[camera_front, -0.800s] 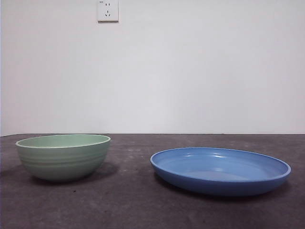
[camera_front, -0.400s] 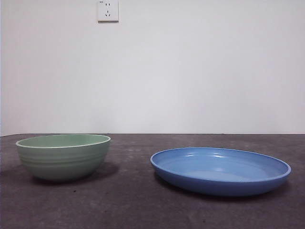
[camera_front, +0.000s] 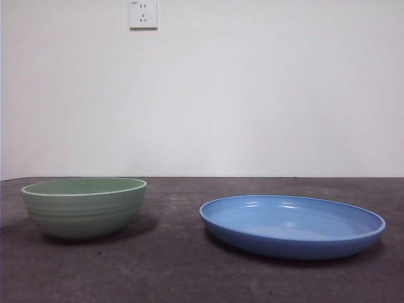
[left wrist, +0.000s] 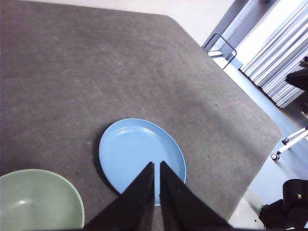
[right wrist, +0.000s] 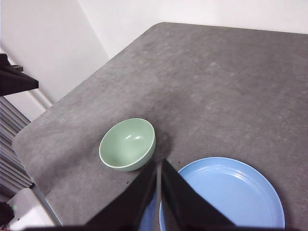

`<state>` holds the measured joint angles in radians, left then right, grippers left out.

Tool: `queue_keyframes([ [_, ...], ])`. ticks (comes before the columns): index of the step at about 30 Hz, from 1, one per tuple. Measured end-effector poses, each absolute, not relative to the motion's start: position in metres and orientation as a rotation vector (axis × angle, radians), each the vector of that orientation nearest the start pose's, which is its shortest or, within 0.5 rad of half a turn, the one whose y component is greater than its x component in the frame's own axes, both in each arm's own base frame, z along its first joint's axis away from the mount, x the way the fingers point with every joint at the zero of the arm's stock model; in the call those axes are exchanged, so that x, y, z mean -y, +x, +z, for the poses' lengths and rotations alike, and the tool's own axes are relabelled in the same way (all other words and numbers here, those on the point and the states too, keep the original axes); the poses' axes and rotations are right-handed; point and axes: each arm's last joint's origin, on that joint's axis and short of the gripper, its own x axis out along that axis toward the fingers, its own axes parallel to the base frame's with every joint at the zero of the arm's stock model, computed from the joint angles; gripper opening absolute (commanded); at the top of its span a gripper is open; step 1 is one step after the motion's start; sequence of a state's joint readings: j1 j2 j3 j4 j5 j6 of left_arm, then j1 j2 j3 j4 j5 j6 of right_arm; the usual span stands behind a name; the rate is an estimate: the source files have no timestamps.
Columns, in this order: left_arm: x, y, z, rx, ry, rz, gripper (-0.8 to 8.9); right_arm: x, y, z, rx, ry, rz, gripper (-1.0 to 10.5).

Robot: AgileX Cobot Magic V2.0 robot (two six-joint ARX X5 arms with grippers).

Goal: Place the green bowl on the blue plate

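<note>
Jaws of the left gripper [left wrist: 157, 166] are pressed almost together with only a thin slit between them and hold nothing; they hang high up on the left, short of the blue plate [left wrist: 141, 157]. The right gripper [right wrist: 158, 164] is closed the same way, empty, high up on the right, on the near side of the plate. In the front view no arm appears. The green bowl [camera_front: 84, 206] stands upright on the dark grey, rough table [camera_front: 177, 271], on the left, and the blue plate [camera_front: 291, 225] lies flat on the right, well apart from it. Both are empty. Behind the table is a plain white wall with a white power socket [camera_front: 143, 14] high up; its small marking is too small to read, and I see no other writing. Beside the table the left wrist view shows pale vertical slats [left wrist: 284, 62]. Compared with one second ago, the bowl and the plate have not moved.
</note>
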<state>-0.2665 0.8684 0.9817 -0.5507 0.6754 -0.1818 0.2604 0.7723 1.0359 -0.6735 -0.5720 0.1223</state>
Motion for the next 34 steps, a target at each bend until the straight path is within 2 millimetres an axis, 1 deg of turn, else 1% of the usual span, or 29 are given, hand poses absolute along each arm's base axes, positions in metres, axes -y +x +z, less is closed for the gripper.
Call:
queue_keyframes([
  [4,0.061,0.156,0.352,-0.560,-0.263,-0.882,0.41,-0.050,0.127,0.371,-0.484,0.172,0.797,0.1],
  [7,0.061,0.155,0.350,-0.575,-0.266,-0.879,1.60,-0.051,0.126,0.371,-0.489,0.169,0.794,0.2],
  [9,0.061,0.155,0.350,-0.580,-0.267,-0.878,2.89,-0.051,0.127,0.371,-0.487,0.165,0.793,1.1],
  [10,0.061,0.155,0.350,-0.579,-0.267,-0.878,3.62,-0.051,0.127,0.371,-0.486,0.163,0.792,1.9],
  [11,0.061,0.155,0.350,-0.580,-0.267,-0.878,4.33,-0.050,0.127,0.370,-0.485,0.160,0.784,3.0],
  [13,0.061,0.155,0.350,-0.580,-0.267,-0.878,5.41,-0.050,0.127,0.370,-0.486,0.158,0.780,4.4],
  [14,0.061,0.155,0.350,-0.579,-0.267,-0.878,5.86,-0.050,0.127,0.370,-0.487,0.158,0.779,5.0],
  [16,0.061,0.155,0.350,-0.578,-0.264,-0.879,6.31,-0.050,0.126,0.370,-0.496,0.163,0.777,5.7],
  [21,0.061,0.155,0.350,-0.576,-0.261,-0.881,6.30,-0.050,0.126,0.368,-0.519,0.172,0.772,6.1],
  [29,0.061,0.155,0.350,-0.572,-0.249,-0.878,6.25,-0.049,0.124,0.365,-0.558,0.177,0.765,6.1],
  [34,0.058,0.157,0.342,-0.628,-0.205,-0.744,6.25,-0.049,0.124,0.365,-0.560,0.178,0.769,6.1],
])
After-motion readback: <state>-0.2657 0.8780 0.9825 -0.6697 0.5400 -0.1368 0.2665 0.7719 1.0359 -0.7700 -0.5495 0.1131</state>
